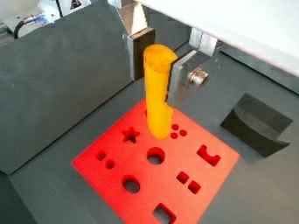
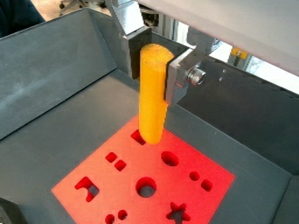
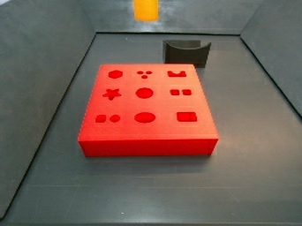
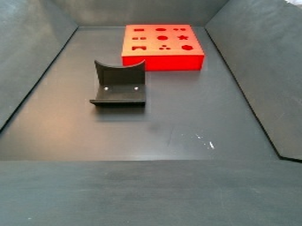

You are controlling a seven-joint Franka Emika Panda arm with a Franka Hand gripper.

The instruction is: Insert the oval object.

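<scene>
My gripper (image 1: 162, 66) is shut on the top end of the oval object (image 1: 158, 98), a long smooth orange-yellow peg that hangs upright between the silver fingers; both wrist views show this (image 2: 158, 63). The peg (image 2: 153, 101) is in the air above the red block (image 2: 126, 175) with shaped holes. In a side view only the peg's lower end (image 3: 145, 9) shows at the top edge, well above the block (image 3: 127, 125). The block also shows in a wrist view (image 1: 117, 156) and a side view (image 4: 165, 60), where the gripper is out of view.
A small dark grey curved holder (image 3: 185, 53) stands on the dark floor beside the block, also seen in a wrist view (image 1: 260, 122) and a side view (image 4: 118, 84). Grey sloping walls (image 3: 48, 97) enclose the floor on all sides.
</scene>
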